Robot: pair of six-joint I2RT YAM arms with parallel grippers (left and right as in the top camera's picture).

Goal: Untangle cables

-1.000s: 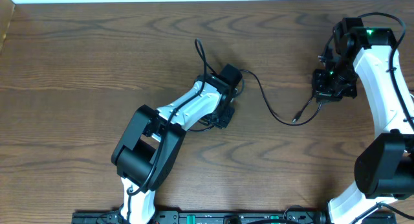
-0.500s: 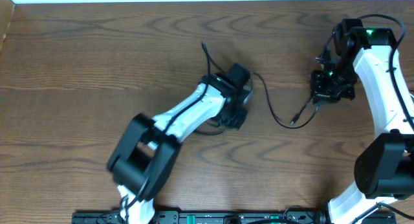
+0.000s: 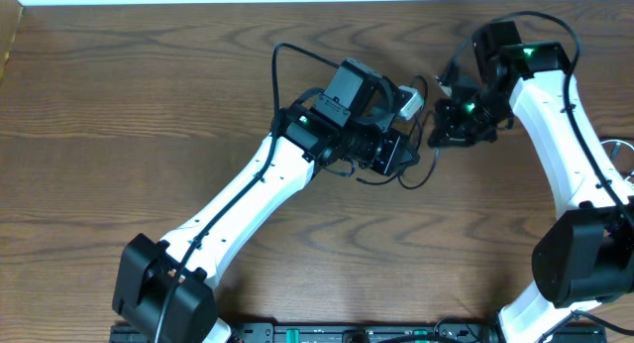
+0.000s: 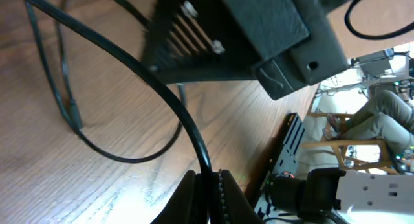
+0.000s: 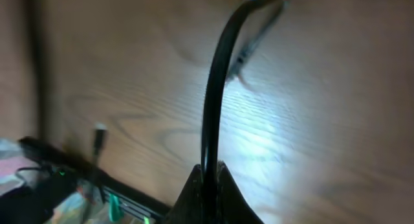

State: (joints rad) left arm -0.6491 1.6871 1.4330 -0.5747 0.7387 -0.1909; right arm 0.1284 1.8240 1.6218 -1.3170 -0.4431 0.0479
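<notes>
Though curved, cable [image 4: 173, 111] in left end effector [image 4: 208, 180].

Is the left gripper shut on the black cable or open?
Shut on it. In the left wrist view, the left gripper has its jaws closed tight around the black cable, no gap showing.

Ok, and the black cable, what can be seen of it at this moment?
The black cable is a thin, smooth, rubbery-looking cord. Both grippers are shut on it. The left gripper pinches one stretch, which arcs up and away from the fingertips. The right gripper pinches another, which rises in a bend. A loop of slack hangs in the air between the grippers. One of its plugs can be made out.
</notes>
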